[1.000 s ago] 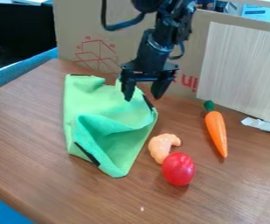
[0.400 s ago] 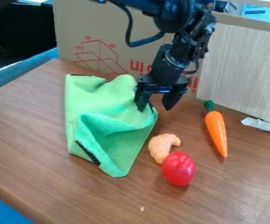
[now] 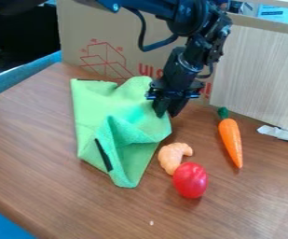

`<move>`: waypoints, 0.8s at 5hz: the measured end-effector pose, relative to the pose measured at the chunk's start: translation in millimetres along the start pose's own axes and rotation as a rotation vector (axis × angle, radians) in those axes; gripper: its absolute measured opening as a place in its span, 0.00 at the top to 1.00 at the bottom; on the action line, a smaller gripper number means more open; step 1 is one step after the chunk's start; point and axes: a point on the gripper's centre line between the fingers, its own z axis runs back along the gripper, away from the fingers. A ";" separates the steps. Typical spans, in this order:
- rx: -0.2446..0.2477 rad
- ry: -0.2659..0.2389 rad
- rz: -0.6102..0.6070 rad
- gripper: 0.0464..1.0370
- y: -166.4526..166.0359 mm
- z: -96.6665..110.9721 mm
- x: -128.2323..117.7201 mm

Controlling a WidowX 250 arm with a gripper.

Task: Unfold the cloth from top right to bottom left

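I have the gripper (image 3: 167, 113) pinching the right edge of the green cloth (image 3: 121, 105) on the table (image 3: 30, 140) — the bulk lies left and down-left in my view, long axis running toward me, so my pull should go down-left.

- On the cardboard (image 3: 78, 28) behind the counter (image 3: 28, 135), there are big red letters (image 3: 149, 71), and they stand upside down.
- The black arm (image 3: 184, 63) covers one part of this print; some red of it shows at each side, so the whole word I cannot tell.
- On the same cardboard is a red line drawing (image 3: 106, 59), with small red marks (image 3: 93, 40) near it, too small to read.
- The light blue box (image 3: 283, 16) at the upper right bears small print, not readable.
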 end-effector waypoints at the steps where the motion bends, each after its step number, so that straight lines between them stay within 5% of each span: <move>1: 0.001 0.032 0.001 0.88 5.0 -3.6 3.1; 2: -0.029 0.061 0.007 0.99 14.3 5.1 11.1; 4: -0.180 0.112 0.008 1.00 60.0 47.7 33.4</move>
